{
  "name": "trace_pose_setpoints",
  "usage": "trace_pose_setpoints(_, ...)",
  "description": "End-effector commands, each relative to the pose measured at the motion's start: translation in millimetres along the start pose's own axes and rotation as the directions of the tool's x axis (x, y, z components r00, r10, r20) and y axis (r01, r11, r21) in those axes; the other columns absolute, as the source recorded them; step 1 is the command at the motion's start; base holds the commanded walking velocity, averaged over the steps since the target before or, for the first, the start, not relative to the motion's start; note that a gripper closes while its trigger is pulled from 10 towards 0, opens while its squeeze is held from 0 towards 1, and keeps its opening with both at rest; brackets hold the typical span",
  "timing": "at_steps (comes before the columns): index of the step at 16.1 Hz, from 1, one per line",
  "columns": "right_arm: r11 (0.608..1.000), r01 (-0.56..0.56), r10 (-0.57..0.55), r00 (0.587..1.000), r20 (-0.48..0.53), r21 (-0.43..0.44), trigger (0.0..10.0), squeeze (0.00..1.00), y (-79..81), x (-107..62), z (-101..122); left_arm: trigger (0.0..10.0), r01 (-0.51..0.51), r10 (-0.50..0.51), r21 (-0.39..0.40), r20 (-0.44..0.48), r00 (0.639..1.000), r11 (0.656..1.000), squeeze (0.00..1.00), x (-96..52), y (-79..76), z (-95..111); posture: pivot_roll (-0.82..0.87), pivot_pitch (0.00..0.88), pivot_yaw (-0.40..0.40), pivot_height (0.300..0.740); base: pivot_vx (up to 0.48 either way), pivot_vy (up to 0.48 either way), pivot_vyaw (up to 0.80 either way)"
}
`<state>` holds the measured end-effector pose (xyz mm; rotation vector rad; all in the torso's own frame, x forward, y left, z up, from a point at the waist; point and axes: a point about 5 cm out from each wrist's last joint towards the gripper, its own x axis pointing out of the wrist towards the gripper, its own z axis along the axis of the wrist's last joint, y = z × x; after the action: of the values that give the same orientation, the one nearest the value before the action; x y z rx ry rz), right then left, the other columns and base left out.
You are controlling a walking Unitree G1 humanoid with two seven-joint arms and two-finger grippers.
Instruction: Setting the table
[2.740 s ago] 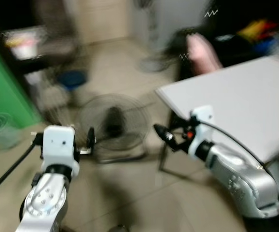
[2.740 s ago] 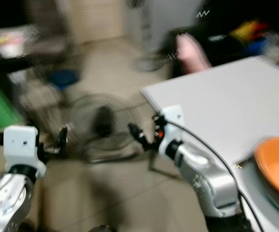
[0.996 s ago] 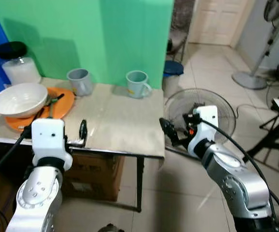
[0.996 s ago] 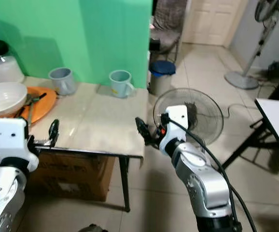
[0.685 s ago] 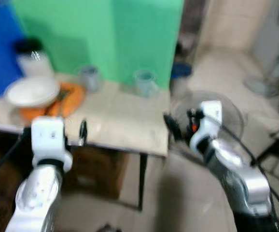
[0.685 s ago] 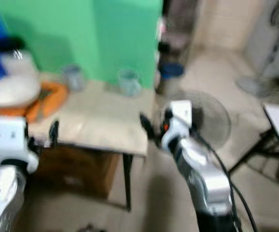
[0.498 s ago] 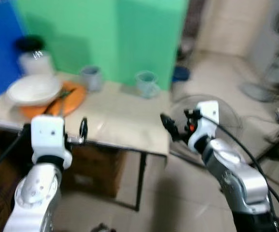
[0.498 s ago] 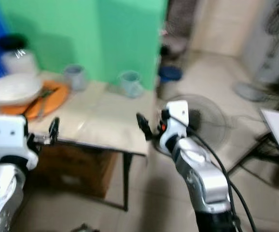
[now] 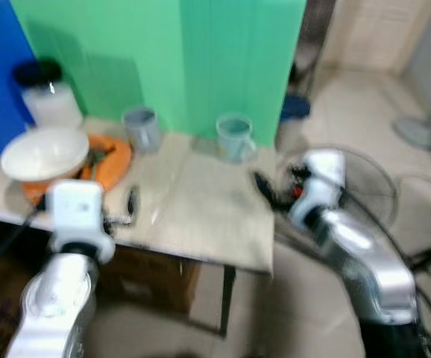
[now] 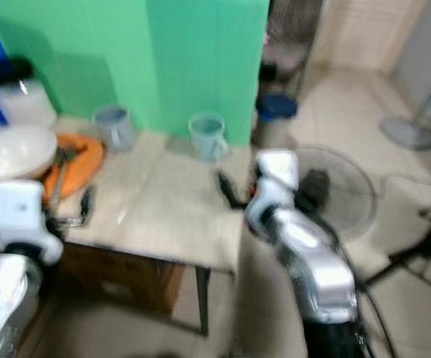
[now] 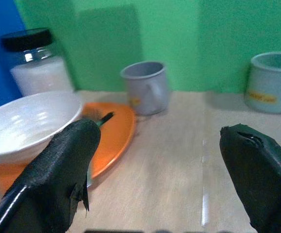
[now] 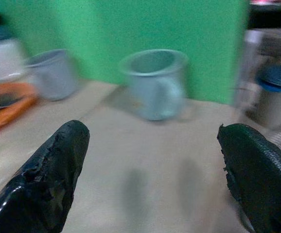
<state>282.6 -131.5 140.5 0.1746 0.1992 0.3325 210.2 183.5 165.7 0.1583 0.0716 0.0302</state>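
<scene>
On the worktop (image 9: pixel 200 216) before me, with both the left claw (image 11: pixel 155 160) and right claw (image 12: pixel 152 160) spread wide and empty, the white bowl (image 9: pixel 44 153) sits on the orange plate (image 9: pixel 111 160) (glazed, probably slippery and breakable), so I'd grip its rim.

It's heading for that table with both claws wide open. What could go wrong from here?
The open right gripper points at the pale green mug, which stands near the beige table's edge; a clumsy approach might knock it off. The open left gripper hovers near the white bowl stacked on the orange plate, so a bump could slide both. The head views are blurred, so aiming may suffer.
</scene>
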Motion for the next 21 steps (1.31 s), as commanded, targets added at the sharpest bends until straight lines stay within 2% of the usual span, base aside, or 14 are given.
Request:
trace_pose_setpoints(1,1.000,-0.021,0.020,1.000,0.021,0.012,10.0,0.00,7.5,1.8,4,10.0,-0.011,0.011,0.018,0.005,1.000,1.000,0.00,0.1,4.8,1,0.00,0.005,0.007,0.740,0.371,0.000,-0.71)
trace_pose_setpoints(4,1.000,-0.027,0.028,0.999,0.036,-0.009,10.0,0.00,6.9,0.3,8,10.0,0.010,-0.010,0.018,0.010,1.000,1.000,0.00,2.6,2.5,2,-0.01,0.008,0.014,0.740,0.371,0.000,-0.45)
trace_pose_setpoints(6,0.995,-0.103,0.103,0.995,0.006,-0.003,10.0,0.00,13.9,3.2,9,10.0,0.021,-0.021,0.034,0.009,1.000,0.999,0.00,2.4,0.4,1,-0.01,0.014,0.014,0.740,0.163,0.000,0.00)
trace_pose_setpoints(7,0.985,-0.169,0.170,0.985,-0.019,0.022,10.0,0.00,18.6,6.2,9,10.0,0.033,-0.033,0.036,0.006,0.999,0.999,0.00,2.2,-1.6,1,-0.01,0.022,0.014,0.740,0.000,0.000,0.00)
trace_pose_setpoints(8,0.984,-0.179,0.179,0.984,-0.015,0.016,10.0,0.00,18.7,9.1,11,10.0,0.047,-0.047,0.040,0.001,0.999,0.998,0.00,1.9,-3.4,1,-0.01,0.025,0.014,0.740,0.000,0.000,0.00)
trace_pose_setpoints(9,0.988,-0.154,0.154,0.988,-0.005,0.009,10.0,0.00,14.7,21.1,16,10.0,0.104,-0.104,0.031,0.000,0.995,0.994,0.00,0.2,-7.4,1,-0.01,0.035,0.013,0.740,0.000,0.000,0.00)
trace_pose_setpoints(10,0.990,-0.142,0.142,0.990,-0.001,0.019,10.0,0.44,13.2,35.7,22,10.0,0.166,-0.166,0.022,-0.013,0.986,0.986,0.00,-1.1,-10.3,0,-0.01,0.040,0.014,0.740,0.000,0.000,0.00)
trace_pose_setpoints(11,0.990,-0.139,0.139,0.990,0.004,0.021,10.0,0.85,13.4,39.7,24,10.0,0.183,-0.183,0.023,-0.016,0.983,0.983,0.00,-1.0,-10.7,0,-0.01,0.040,0.013,0.740,0.000,0.000,0.00)
trace_pose_setpoints(12,0.987,-0.157,0.156,0.987,0.019,0.021,10.0,1.00,15.5,47.6,27,10.0,0.226,-0.226,0.017,-0.025,0.974,0.974,0.00,-1.0,-12.0,0,-0.01,0.046,0.012,0.740,0.000,0.000,0.00)
trace_pose_setpoints(14,0.950,-0.306,0.307,0.952,0.006,-0.064,10.0,1.00,26.0,62.1,27,10.0,0.348,-0.346,0.039,-0.055,0.937,0.937,0.00,-1.5,-17.5,-2,0.00,0.057,0.010,0.740,0.000,0.000,0.00)
trace_pose_setpoints(15,0.941,-0.327,0.327,0.945,-0.013,-0.091,10.0,1.00,24.8,67.8,26,10.0,0.393,-0.389,0.049,-0.063,0.919,0.918,0.00,-1.7,-19.9,-2,0.00,0.062,0.007,0.740,0.000,0.000,0.00)
trace_pose_setpoints(16,0.950,-0.282,0.283,0.959,-0.014,-0.137,10.0,1.00,16.3,77.2,28,10.0,0.446,-0.442,0.054,-0.064,0.895,0.894,0.00,-2.6,-21.1,0,0.00,0.066,0.005,0.740,0.000,0.000,0.00)
trace_pose_setpoints(17,0.952,-0.271,0.273,0.962,-0.010,-0.142,10.0,1.00,13.2,79.6,29,10.0,0.458,-0.454,0.058,-0.064,0.889,0.887,0.00,-2.7,-21.0,1,0.00,0.070,0.003,0.740,0.000,0.000,0.00)
trace_pose_setpoints(21,0.936,-0.293,0.286,0.956,-0.065,-0.194,10.0,1.00,4.9,86.8,21,10.0,0.560,-0.558,0.029,-0.053,0.828,0.828,0.00,-7.2,-30.5,3,-0.01,0.080,0.013,0.740,0.000,0.000,0.00)
